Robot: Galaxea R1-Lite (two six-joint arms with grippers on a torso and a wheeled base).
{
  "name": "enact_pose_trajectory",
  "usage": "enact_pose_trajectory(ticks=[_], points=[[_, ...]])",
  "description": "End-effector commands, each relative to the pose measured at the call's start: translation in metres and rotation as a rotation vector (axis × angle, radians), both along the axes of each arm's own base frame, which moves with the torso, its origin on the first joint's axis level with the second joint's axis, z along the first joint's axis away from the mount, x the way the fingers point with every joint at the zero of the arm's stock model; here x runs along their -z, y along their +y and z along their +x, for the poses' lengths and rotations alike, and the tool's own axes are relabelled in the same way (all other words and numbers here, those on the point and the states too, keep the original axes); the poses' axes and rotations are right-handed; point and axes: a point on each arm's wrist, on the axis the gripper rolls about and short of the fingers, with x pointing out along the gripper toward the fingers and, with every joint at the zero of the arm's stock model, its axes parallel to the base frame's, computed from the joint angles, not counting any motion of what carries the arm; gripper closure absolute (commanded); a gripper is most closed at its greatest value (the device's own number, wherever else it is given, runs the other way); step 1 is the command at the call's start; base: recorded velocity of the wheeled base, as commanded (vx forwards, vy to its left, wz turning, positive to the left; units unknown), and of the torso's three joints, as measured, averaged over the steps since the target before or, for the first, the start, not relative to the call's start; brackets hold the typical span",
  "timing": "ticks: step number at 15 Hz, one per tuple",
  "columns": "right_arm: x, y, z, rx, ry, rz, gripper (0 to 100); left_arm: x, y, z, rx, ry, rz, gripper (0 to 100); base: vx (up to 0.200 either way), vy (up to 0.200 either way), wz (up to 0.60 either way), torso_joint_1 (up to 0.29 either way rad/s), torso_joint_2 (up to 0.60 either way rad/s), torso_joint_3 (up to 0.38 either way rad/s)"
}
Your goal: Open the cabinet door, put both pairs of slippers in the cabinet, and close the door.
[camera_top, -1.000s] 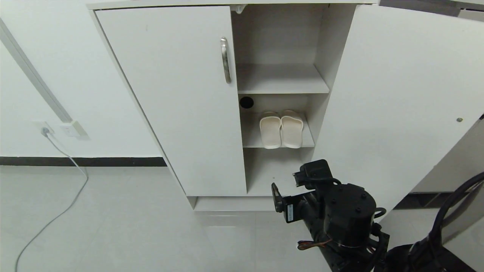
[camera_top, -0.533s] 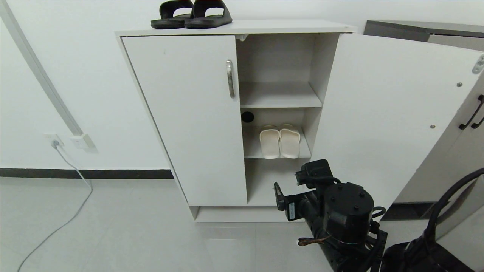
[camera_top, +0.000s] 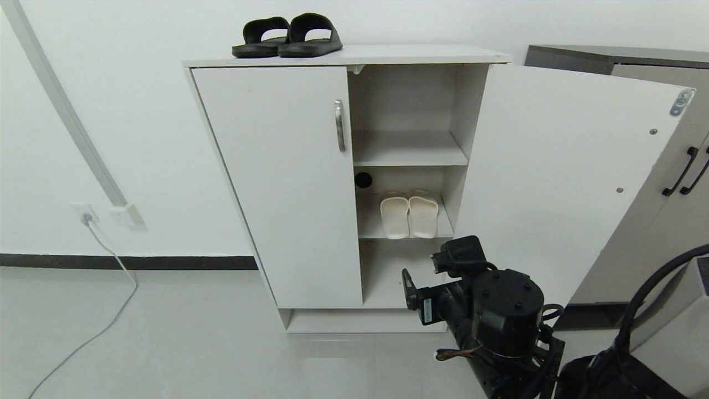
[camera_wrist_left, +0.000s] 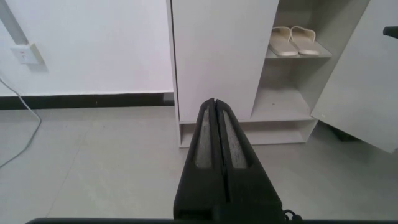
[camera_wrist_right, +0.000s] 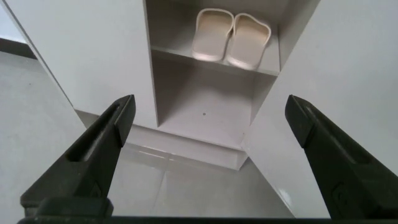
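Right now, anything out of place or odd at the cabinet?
One thing: the black slippers sit on the cabinet top, outside it rather than on a shelf. The white slippers lie straight, side by side, in the middle compartment. The right door stands wide open. No damage or spill is visible.

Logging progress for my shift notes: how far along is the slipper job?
Done: the right door is open and the white slippers sit on the middle shelf. In hand: nothing; the right hand is open and empty, the left hand shut. Left: the black slippers on the cabinet top go inside, then the door closes.
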Motion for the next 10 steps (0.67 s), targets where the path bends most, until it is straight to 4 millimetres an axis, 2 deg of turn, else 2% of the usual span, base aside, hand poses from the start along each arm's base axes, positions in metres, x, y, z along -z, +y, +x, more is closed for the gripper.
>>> enact_pose_trajectory(ticks=[1,10], points=[[0.0006,-0.0001,0.0006,0.002,-0.001,0.000,0,-0.0003,0.0000,0.0000,0.001,0.000,0.000,100,0.000,0.200,0.00,0.007,0.01,-0.007],[-0.0004,-0.0014,0.0016,0.006,-0.003,0.000,0,-0.0003,0.0000,0.0000,-0.001,0.000,0.000,100,0.000,0.200,0.00,0.006,0.00,0.005]])
